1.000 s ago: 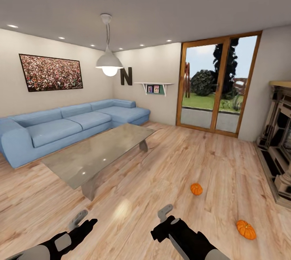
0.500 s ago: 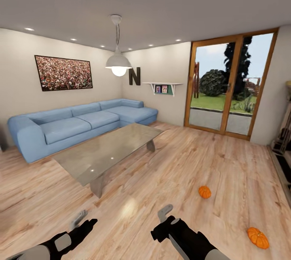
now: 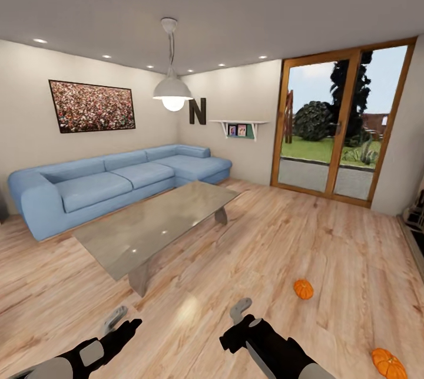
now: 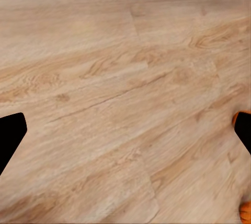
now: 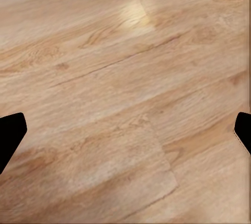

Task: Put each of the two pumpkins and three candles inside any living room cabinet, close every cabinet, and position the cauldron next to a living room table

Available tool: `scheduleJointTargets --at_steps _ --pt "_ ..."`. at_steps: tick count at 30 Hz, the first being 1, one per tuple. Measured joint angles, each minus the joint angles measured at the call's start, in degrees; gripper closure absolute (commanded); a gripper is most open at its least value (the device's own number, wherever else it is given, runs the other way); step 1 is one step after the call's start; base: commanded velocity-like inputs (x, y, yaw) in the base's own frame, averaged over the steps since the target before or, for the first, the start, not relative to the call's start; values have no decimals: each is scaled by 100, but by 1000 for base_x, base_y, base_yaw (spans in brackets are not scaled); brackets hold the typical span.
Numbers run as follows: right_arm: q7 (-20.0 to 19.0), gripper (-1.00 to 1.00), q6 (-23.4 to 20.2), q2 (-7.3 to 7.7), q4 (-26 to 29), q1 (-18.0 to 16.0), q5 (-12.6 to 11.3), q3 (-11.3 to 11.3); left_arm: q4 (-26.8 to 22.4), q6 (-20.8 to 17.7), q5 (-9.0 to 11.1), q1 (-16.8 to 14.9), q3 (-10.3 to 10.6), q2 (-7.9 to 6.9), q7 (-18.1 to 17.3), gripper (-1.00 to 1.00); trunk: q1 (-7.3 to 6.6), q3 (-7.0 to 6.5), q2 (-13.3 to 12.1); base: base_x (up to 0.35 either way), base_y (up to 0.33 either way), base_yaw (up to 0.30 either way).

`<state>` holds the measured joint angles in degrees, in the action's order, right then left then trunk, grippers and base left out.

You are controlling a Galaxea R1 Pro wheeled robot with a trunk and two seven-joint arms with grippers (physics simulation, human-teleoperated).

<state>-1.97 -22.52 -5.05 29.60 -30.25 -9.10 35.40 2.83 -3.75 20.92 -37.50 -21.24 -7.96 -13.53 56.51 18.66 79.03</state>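
In the head view we see a living room with a wooden floor (image 3: 282,249). The low table (image 3: 156,223) with its glossy top stands left of centre, in front of a blue sofa (image 3: 112,178) along the far left wall. One pumpkin (image 3: 303,289) lies on the floor to the right, well apart from the table; a second pumpkin (image 3: 388,362) lies nearer and further right, by the corner of the view. A glass door (image 3: 335,131) fills the far right wall. The left gripper (image 3: 118,318) and the right gripper (image 3: 241,309) hang low at the near edge, both above bare floor, neither grasping anything.

In the left wrist view we see the fingertips (image 4: 10,135) spread wide, released, over floorboards.

In the right wrist view the fingertips (image 5: 10,132) are likewise spread apart over floorboards, holding nothing.
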Motion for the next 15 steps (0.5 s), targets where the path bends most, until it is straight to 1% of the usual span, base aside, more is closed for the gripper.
scheduleJointTargets --at_steps 3,12,15 --pt "-1 -100 0 0 -2 -1 0 1 0 0 0 -2 0 0 0 -100 1 0 -1 77 -21 0" --pt "-10 -100 0 0 -2 -1 0 -1 0 1 0 -2 0 0 0 -100 2 0 -1 7 -2 0" --pt "-10 -100 1 0 -1 -1 0 1 0 1 0 -1 0 0 0 -100 2 0 -1 0 0 58"
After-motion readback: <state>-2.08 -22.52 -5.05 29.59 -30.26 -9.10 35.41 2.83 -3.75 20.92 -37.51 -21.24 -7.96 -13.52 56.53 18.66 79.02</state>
